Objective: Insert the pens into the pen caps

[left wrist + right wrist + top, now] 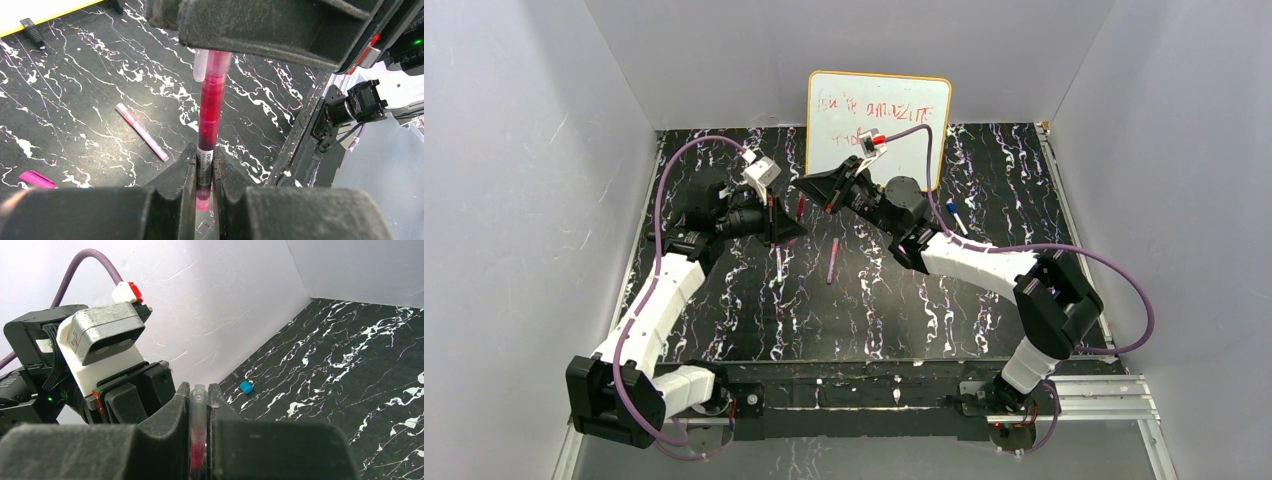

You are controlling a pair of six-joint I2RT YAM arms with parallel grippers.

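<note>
A red-bodied pen (209, 110) runs between my two grippers above the middle of the mat, also seen as a short red stick, the pen (801, 207). My left gripper (204, 161) is shut on its labelled lower end. The pen's upper end sits inside a translucent pen cap (212, 65), and my right gripper (199, 392) is shut on that cap (198, 399), with red showing through it. From above, the left gripper (788, 228) and right gripper (824, 190) face each other closely. A pink pen (141, 131) lies loose on the mat.
A whiteboard (879, 110) with scribbles stands at the back. A magenta cap (36, 179) and a blue cap (245, 387) lie on the black marbled mat (984, 300). A white pen with a blue end (954, 216) lies behind the right arm.
</note>
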